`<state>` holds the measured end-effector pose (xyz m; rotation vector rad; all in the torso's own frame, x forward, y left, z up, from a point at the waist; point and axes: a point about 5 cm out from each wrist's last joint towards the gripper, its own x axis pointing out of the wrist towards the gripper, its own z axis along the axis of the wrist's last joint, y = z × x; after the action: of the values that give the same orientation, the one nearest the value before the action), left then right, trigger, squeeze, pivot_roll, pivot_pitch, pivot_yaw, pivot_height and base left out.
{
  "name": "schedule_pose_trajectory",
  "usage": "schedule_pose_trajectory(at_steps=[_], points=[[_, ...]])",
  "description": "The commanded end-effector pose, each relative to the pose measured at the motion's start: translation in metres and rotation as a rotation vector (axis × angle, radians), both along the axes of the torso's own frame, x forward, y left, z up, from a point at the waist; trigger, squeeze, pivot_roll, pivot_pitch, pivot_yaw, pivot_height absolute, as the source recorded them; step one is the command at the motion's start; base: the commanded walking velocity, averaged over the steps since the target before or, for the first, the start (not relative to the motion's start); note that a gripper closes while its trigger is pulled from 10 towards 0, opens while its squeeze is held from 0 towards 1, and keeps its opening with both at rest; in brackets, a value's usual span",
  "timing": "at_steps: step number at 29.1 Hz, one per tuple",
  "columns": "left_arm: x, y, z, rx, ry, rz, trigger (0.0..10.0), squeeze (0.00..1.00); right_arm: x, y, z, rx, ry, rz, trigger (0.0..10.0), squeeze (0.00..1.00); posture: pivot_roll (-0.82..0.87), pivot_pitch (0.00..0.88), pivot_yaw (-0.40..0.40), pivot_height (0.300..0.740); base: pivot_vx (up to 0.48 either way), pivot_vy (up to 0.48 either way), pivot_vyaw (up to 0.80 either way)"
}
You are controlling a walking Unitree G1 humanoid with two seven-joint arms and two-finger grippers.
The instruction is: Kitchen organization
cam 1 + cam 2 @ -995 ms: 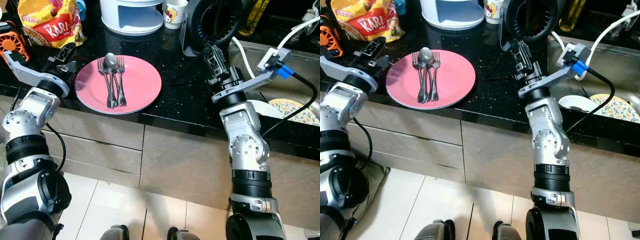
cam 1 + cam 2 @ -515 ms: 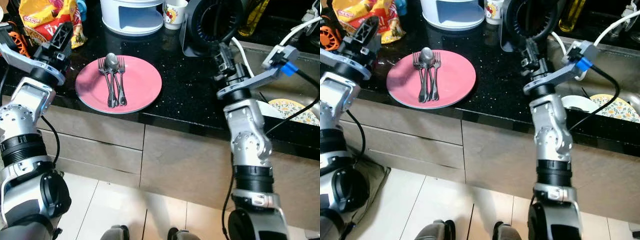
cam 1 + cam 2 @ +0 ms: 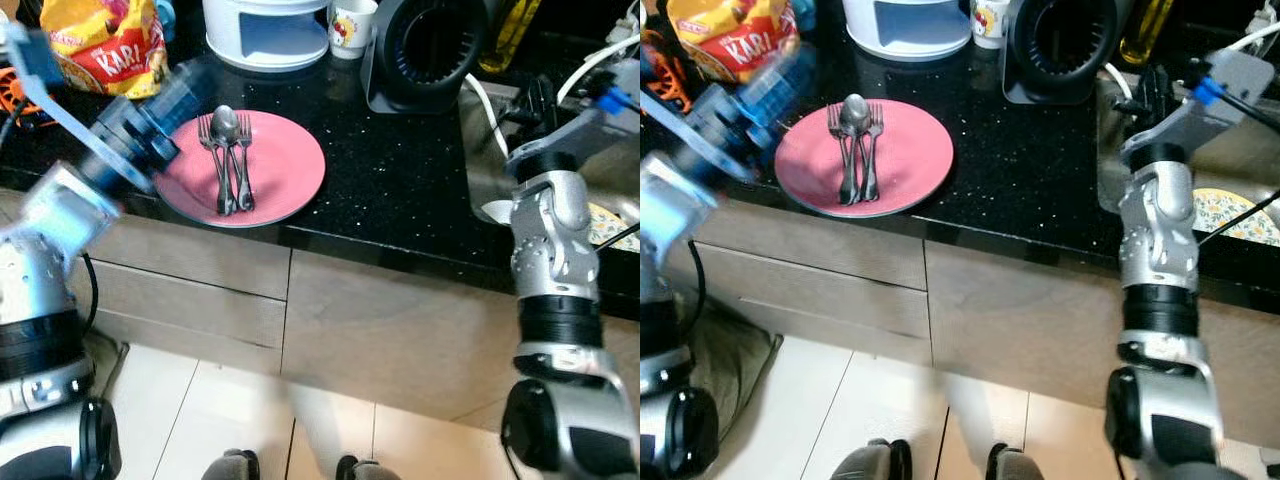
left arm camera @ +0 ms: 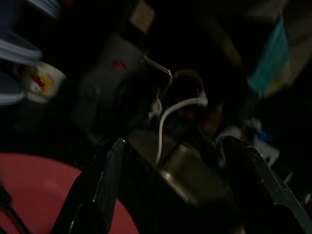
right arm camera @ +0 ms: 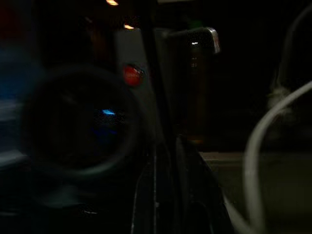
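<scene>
A pink plate (image 3: 285,165) lies on the black counter near its front edge. Two forks and a spoon (image 3: 228,160) lie side by side on it. My left gripper (image 3: 180,90) is blurred with motion just over the plate's left rim; in the left wrist view its fingers (image 4: 100,190) stand wide apart and open, holding nothing, with the plate (image 4: 34,195) beside them. My right gripper (image 3: 535,100) is over the near left edge of the sink (image 3: 490,150). In the right wrist view its fingers (image 5: 163,195) are pressed together, with nothing held.
Behind the plate are a yellow-red snack bag (image 3: 100,45), a white container (image 3: 265,30), a mug (image 3: 350,20) and a black round appliance (image 3: 430,50). A white cable (image 3: 480,100) runs along the sink, which holds a patterned plate (image 3: 610,225) and a white bowl (image 3: 497,210).
My left arm swung up and right, from beside the plate to over its left rim. My right arm moved right, from the counter to the sink's edge.
</scene>
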<state>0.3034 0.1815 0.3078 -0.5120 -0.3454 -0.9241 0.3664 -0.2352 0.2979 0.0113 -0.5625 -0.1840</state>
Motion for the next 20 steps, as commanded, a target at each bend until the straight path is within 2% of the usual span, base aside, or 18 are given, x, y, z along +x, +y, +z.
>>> schedule_pose_trajectory(at_steps=[1, 2, 4, 5, 6, 8, 9, 10, 11, 12, 20], points=[[-0.003, -0.002, -0.001, 0.054, -0.012, 0.013, 10.0, 0.00, 0.004, 0.002, -0.004, -0.084, 0.023, -0.057, 0.0, 0.00, 0.10, 0.167, -0.024, 0.740, 0.000, 0.000, 0.00], [-0.004, -0.002, -0.002, 0.061, -0.016, 0.024, 10.0, 0.00, 0.005, 0.002, -0.006, -0.130, 0.041, -0.097, 0.0, 0.00, 0.11, 0.168, -0.024, 0.740, 0.000, 0.000, 0.00], [-0.004, -0.002, -0.002, 0.061, -0.016, 0.024, 10.0, 0.00, 0.005, 0.002, -0.006, -0.130, 0.041, -0.097, 0.0, 0.00, 0.11, 0.168, -0.024, 0.740, 0.000, 0.000, 0.00], [-0.005, -0.003, -0.002, 0.073, -0.019, 0.032, 10.0, 0.00, 0.008, 0.001, -0.008, -0.197, 0.066, -0.155, 0.0, 0.00, 0.11, 0.174, -0.025, 0.740, 0.000, 0.000, 0.00], [-0.005, -0.003, -0.002, 0.073, -0.019, 0.032, 10.0, 0.00, 0.008, 0.001, -0.008, -0.197, 0.066, -0.155, 0.0, 0.00, 0.11, 0.174, -0.025, 0.740, 0.000, 0.000, 0.00], [-0.010, -0.004, -0.001, 0.091, -0.026, 0.044, 10.0, 0.00, 0.015, -0.008, -0.021, -0.338, 0.176, -0.305, 0.0, 0.00, 0.13, 0.181, -0.026, 0.740, 0.000, 0.000, 0.00], [-0.011, -0.005, -0.001, 0.097, -0.028, 0.049, 10.0, 0.00, 0.016, -0.014, -0.027, -0.362, 0.217, -0.359, 1.8, 0.30, 0.13, 0.183, -0.026, 0.740, 0.000, 0.000, 0.00], [-0.011, -0.005, -0.001, 0.097, -0.028, 0.049, 10.0, 0.00, 0.016, -0.014, -0.027, -0.362, 0.217, -0.359, 1.8, 0.30, 0.13, 0.183, -0.026, 0.740, 0.000, 0.000, 0.00], [-0.012, -0.006, -0.001, 0.104, -0.028, 0.054, 10.0, 0.00, 0.017, -0.019, -0.032, -0.376, 0.252, -0.399, 6.7, 1.00, 0.13, 0.183, -0.026, 0.740, 0.000, 0.000, 0.00], [-0.013, -0.006, -0.002, 0.108, -0.028, 0.059, 10.0, 0.00, 0.018, -0.023, -0.035, -0.364, 0.266, -0.426, 10.0, 1.00, 0.13, 0.182, -0.027, 0.740, 0.000, 0.000, 0.00], [-0.009, -0.011, -0.005, 0.125, -0.018, 0.101, 10.0, 0.00, 0.016, -0.029, -0.037, -0.296, 0.237, -0.478, 10.0, 1.00, 0.12, 0.165, -0.025, 0.740, 0.000, 0.000, 0.00]])
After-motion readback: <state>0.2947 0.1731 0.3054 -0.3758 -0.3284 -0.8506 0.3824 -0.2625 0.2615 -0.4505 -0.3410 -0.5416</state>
